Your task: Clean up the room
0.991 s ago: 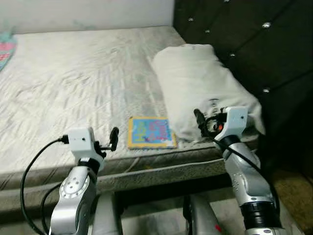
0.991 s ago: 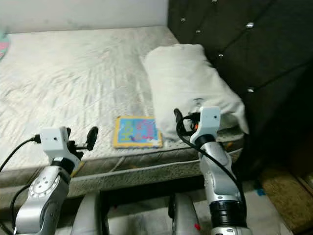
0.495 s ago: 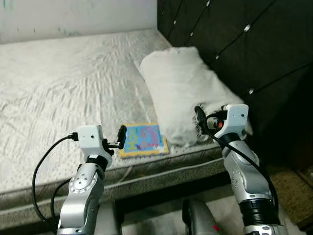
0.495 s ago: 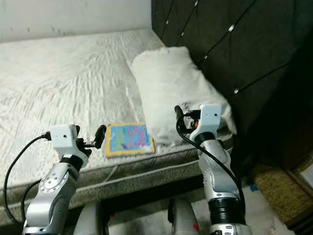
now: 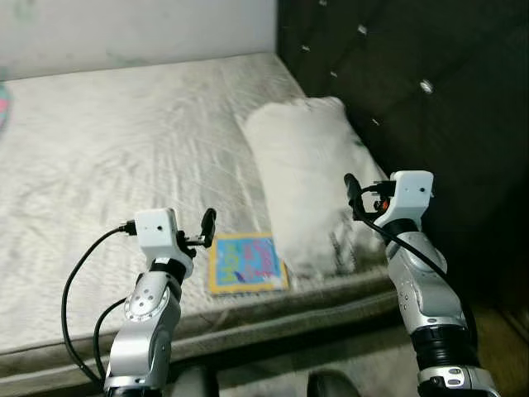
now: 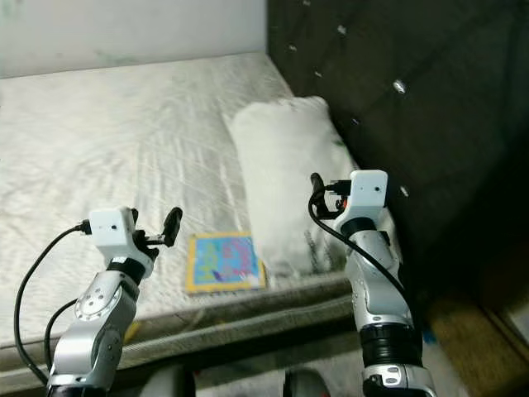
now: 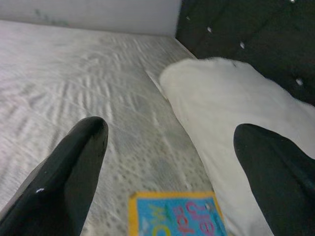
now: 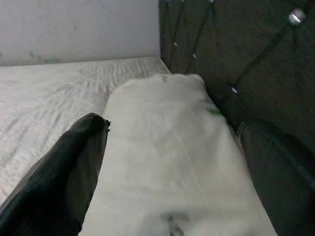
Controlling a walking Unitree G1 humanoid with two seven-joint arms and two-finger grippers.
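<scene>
A colourful picture book [image 5: 246,263] with a yellow border lies flat on the mattress near its front edge, beside a white pillow [image 5: 304,178]. My left gripper [image 5: 207,227] hovers open just left of the book and a little above it. In the left wrist view the book [image 7: 177,216] shows low between the open fingers [image 7: 74,162]. My right gripper [image 5: 351,192] is raised open over the pillow's near right end. The right wrist view looks along the pillow [image 8: 167,147]. Neither gripper holds anything.
The grey-white mattress [image 5: 124,149] stretches away to the left and back to a pale wall. A dark tufted headboard [image 5: 413,74] rises right behind the pillow. A strip of coloured cloth [image 5: 3,103] shows at the far left edge of the bed.
The whole picture has shifted, so the camera moved. Both arms have moved higher and some way across, grippers open. The book and the pillow lie where they were on the bed.
</scene>
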